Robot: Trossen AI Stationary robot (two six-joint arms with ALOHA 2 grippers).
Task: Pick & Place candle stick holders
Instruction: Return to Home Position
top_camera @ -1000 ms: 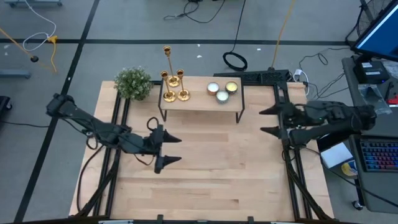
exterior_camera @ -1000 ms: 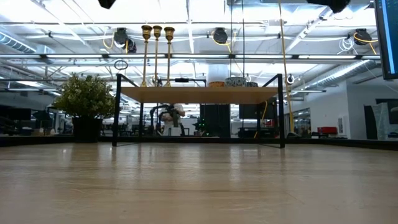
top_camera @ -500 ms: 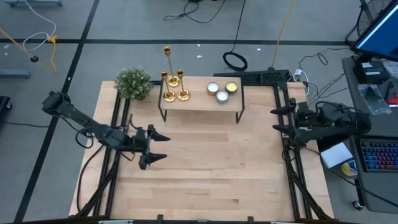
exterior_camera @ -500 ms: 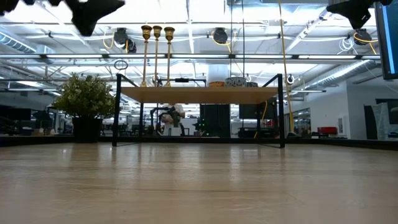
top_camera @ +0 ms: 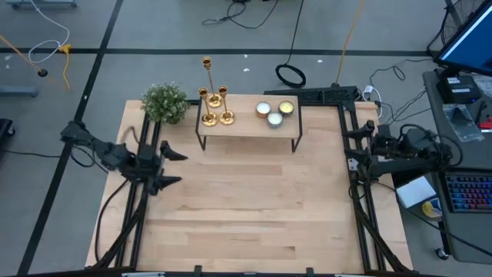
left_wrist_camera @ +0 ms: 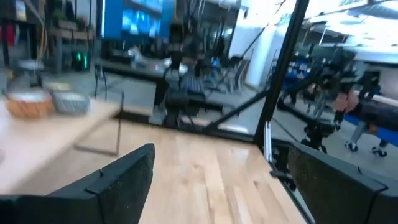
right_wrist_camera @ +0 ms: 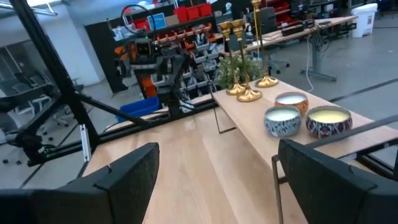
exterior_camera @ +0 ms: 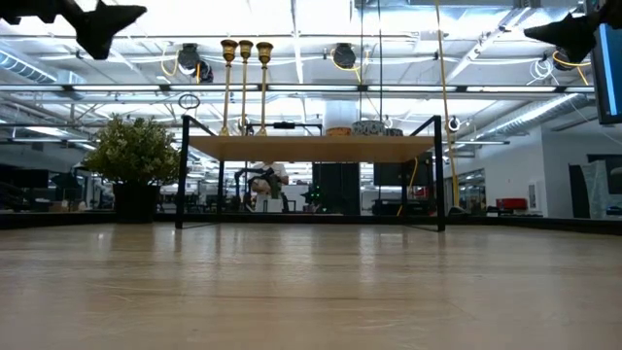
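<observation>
The three candlesticks (top_camera: 214, 108) stand on the shelf (top_camera: 244, 125) at its left end (candles (top_camera: 274, 112) beside them). The left gripper (top_camera: 173, 168) and right gripper (top_camera: 350, 148) hang spread and empty at the worktop (top_camera: 254, 208) edges. Homing well means retracting high, clear of the shelf.

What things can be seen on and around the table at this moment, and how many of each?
candle stick holders: three, gold, upright on the shelf's left part.
candles: three, pale wax in patterned jars, on the shelf's right part.
shelf: one, wood top with black legs, at the table's far edge.
plant: one, green, on the table left of the shelf.
table: one, light wood.
left tool: one, dark, open, empty, over the table's left edge.
right tool: one, dark, open, empty, over the table's right edge.
</observation>
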